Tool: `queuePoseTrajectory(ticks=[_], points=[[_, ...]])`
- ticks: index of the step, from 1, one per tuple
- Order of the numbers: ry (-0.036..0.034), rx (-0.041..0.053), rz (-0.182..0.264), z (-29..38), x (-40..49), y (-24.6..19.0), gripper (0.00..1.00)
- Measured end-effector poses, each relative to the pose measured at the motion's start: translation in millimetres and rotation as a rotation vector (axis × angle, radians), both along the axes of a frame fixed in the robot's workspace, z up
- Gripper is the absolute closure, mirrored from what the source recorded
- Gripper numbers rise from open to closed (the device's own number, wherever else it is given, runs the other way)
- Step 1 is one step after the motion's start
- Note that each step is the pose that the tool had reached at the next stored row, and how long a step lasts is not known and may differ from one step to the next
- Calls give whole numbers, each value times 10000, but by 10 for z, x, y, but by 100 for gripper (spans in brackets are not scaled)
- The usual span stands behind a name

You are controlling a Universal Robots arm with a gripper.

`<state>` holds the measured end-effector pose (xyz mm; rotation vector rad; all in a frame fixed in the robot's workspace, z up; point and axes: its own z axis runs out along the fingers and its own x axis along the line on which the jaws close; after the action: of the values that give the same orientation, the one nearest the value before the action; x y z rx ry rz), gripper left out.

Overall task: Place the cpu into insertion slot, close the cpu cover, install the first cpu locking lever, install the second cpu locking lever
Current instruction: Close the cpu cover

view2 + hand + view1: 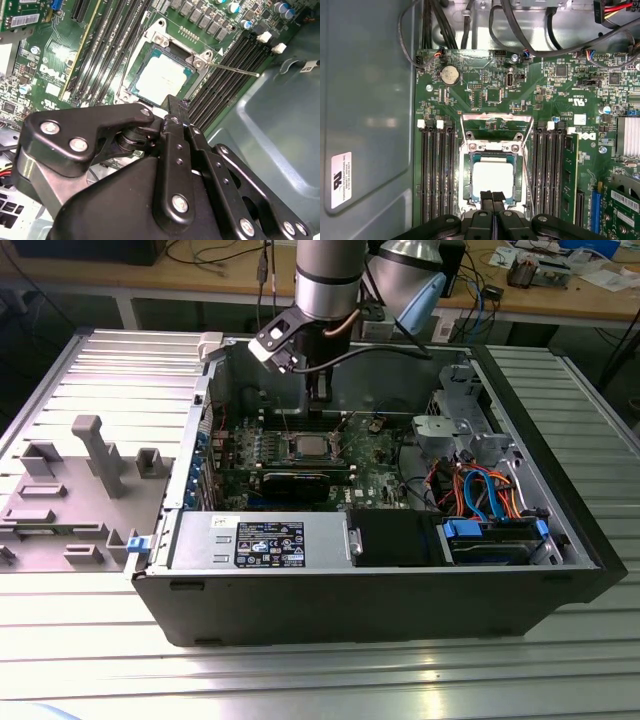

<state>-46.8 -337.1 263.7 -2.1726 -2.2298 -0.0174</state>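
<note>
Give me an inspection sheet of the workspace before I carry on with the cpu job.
Surface: ribbed metal table carrying the open computer case.
Job's things: cpu seated in the open socket, with the cpu cover raised at one side of it; one locking lever sticks out sideways over the memory slots.
Clutter: grey fixture tray beside the case, on the exterior view's left.
Grippers: gripper shut, tips above the socket by the cpu.
Cables: orange and blue cables bundled inside the case, apart from the cpu.
Surroundings: cluttered workbench behind the table.
</note>
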Motion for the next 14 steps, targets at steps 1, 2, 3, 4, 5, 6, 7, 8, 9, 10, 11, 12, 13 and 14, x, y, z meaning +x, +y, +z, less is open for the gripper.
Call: queuePoseTrajectory(ticks=[1, 2, 3, 4, 5, 6, 7, 8, 9, 10, 11, 12, 13, 14], points=[[0, 0, 0, 4, 0, 0, 89], [0, 0, 0, 13, 0, 0, 89], [0, 0, 0, 18, 0, 0, 89], [0, 0, 0, 23, 0, 0, 89], [-2, 3, 0, 24, 0, 0, 89], [-2, 3, 0, 25, 0, 0, 89], [0, 0, 0, 27, 0, 0, 89], [0, -1, 0, 27, 0, 0, 89], [0, 0, 0, 27, 0, 0, 89], [0, 0, 1, 28, 1, 0, 89], [1, -2, 2, 29, 11, 0, 89], [2, -3, 1, 29, 18, -1, 89], [1, -2, 1, 29, 27, 0, 89], [0, 0, 1, 28, 33, 0, 89]])
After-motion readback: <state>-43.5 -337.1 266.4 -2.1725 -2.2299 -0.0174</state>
